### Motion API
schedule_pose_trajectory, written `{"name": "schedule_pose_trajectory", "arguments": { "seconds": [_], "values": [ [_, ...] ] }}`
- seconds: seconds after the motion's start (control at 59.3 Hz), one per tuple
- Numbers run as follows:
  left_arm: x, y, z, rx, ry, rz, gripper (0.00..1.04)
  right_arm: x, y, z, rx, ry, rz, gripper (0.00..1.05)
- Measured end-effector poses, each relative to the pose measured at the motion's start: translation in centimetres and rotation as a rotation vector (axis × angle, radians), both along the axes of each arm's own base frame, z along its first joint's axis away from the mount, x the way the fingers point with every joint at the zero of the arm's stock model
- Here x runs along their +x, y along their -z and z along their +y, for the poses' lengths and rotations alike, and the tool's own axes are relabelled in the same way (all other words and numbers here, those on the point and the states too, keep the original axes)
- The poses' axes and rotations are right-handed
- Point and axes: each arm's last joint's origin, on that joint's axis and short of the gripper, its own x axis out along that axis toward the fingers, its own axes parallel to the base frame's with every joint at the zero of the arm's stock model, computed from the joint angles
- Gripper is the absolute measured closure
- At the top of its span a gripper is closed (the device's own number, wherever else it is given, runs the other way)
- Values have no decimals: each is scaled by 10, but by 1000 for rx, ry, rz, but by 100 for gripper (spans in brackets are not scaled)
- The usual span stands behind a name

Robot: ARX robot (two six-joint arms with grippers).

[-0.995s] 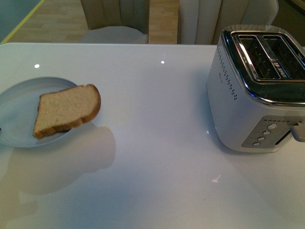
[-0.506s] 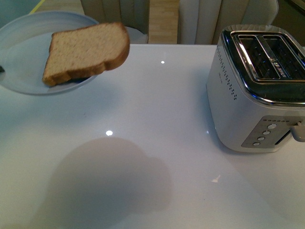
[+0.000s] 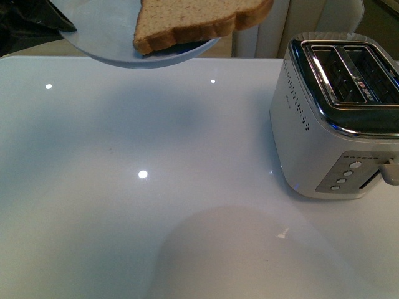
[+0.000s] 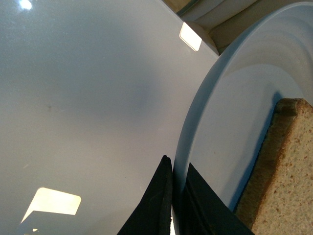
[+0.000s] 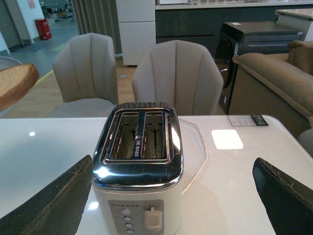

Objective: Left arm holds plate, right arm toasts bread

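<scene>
Above the far edge of the table (image 3: 187, 187), toward its left corner, the plate (image 3: 106, 43) hangs clear of the surface, its rim pinched between the closed fingers of the left gripper (image 4: 177, 164). The bread (image 3: 193, 22) lies flat on the plate, and its crusted edge overhangs the rim on the side nearer the toaster (image 3: 336, 112). So the holding half of the task looks to be in hand.

The toasting half is not yet begun. The right gripper (image 5: 172, 161) faces the toaster from the table's near side with its fingers spread wide and nothing between them. It is well apart from the slice (only a corner of crust shows at the margin of the right wrist view). Picking up the slice, lowering it in and pressing the lever all remain.

As for what holds what, the plate carries the single slice. Both of the toaster's slots (image 5: 123, 137) are empty, with only the wire guides visible inside.
</scene>
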Motion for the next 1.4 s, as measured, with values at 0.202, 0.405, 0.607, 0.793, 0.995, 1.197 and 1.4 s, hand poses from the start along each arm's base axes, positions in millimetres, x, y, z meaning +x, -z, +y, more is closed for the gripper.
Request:
{"name": "schedule_pose_trajectory", "arguments": {
  "seconds": [0.202,0.405,0.607,0.793,0.995,1.197,1.4],
  "values": [
    [-5,-2,-15,-24,16,11,102,0,0,0,0,0,0,9],
    [-10,-6,-21,-35,22,22,102,1,2,0,142,-150,307,9],
    [-15,-8,-28,-39,36,39,102,19,8,-1,419,-268,639,9],
    [-19,-13,-33,-51,49,39,102,60,-9,-4,520,-331,613,9],
    [-24,-15,-37,-55,69,53,102,102,-23,3,681,-466,581,9],
    [-29,-21,-38,-61,82,56,102,146,-42,24,794,-571,527,9],
    [-31,-21,-40,-72,105,70,102,169,-49,47,790,-619,555,9]
  ]
}}
